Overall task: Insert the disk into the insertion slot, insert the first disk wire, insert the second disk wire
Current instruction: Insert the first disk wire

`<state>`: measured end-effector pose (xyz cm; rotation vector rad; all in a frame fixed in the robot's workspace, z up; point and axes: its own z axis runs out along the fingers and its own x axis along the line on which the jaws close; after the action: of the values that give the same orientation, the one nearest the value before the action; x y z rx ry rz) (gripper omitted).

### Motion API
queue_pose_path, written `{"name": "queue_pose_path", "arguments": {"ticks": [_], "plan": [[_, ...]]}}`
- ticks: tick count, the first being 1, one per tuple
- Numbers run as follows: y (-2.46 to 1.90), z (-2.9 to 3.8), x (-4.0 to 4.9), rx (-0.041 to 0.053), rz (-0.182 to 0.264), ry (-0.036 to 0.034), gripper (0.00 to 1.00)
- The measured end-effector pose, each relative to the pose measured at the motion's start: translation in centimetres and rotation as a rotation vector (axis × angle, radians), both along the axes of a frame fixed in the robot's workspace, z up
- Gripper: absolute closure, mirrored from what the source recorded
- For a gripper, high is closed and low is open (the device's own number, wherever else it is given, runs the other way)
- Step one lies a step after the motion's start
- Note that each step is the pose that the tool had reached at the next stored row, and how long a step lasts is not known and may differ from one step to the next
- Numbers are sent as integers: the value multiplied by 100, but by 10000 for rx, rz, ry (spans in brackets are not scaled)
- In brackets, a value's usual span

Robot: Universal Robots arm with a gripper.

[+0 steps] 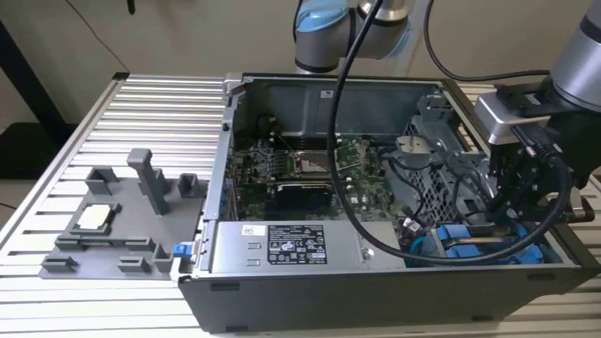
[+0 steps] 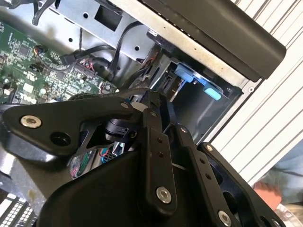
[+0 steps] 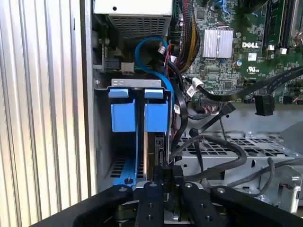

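Note:
The disk (image 3: 147, 152) stands edge-on in the insertion slot (image 3: 102, 142), a bay of the dark drive cage. Its blue frame (image 3: 138, 142) runs alongside it, under two blue tabs (image 3: 124, 113). In the exterior view the blue disk frame (image 1: 469, 248) lies at the case's front corner on the exterior view's right. My gripper (image 3: 163, 172) reaches down at the disk's rear edge. Its fingers (image 3: 151, 189) are drawn close together on a black disk wire plug (image 3: 159, 146) that sits against the disk. My gripper (image 1: 507, 220) is inside the case, and in the second wrist view my gripper (image 2: 152, 101) points at the cage.
A blue data cable (image 3: 151, 52) and several black cables (image 3: 213, 146) loop beside the cage. The grey power-supply box (image 1: 295, 246) and the motherboard (image 1: 300, 169) lie towards the exterior view's left. A grey fixture tray (image 1: 122, 218) sits on the slatted table (image 1: 112, 113) outside the case.

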<state>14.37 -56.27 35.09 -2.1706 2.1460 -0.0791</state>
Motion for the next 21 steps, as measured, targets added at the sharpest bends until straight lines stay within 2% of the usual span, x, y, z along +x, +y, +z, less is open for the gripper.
{"name": "queue_pose_path", "arguments": {"ticks": [9, 15, 21], "plan": [[-40, -58, 17, 3, -4, 0, 81], [-43, -87, 40, 11, -7, -1, 81], [-43, -102, 60, 140, -8, -18, 81]]}}
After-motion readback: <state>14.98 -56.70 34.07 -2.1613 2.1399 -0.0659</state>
